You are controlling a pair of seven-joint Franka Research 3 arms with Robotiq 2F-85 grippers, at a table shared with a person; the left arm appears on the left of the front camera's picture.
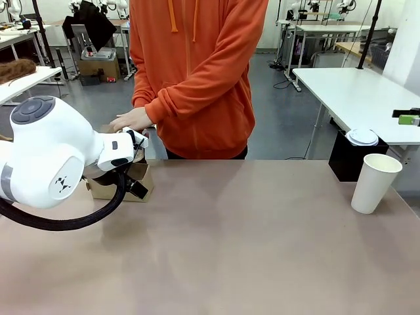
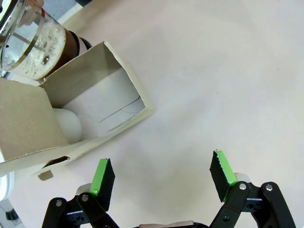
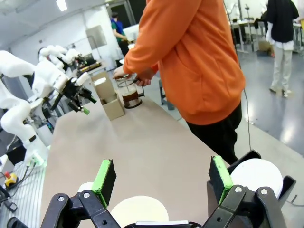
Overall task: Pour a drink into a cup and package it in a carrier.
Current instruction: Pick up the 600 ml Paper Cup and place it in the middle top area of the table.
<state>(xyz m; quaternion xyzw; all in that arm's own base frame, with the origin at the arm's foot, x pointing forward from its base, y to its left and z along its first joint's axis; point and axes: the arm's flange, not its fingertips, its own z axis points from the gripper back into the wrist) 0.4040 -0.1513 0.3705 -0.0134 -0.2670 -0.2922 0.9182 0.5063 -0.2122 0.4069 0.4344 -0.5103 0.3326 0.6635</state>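
Front view faces the person point(image 1: 197, 79) across the counter point(image 1: 249, 243); left wrist view looks steeply down, close over the carrier point(image 2: 85, 71) (seen farther off from the right wrist).

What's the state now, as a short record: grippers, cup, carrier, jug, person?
left gripper: open, over bare table beside carrier
right gripper: open, empty
cup: upright, no lid, table's right end
carrier: table's left end, white round thing inside
jug: next to carrier, holds dark drink with foam
person: hand on jug

Carrier point(image 1: 143, 177) left, cup point(image 1: 375, 182) right
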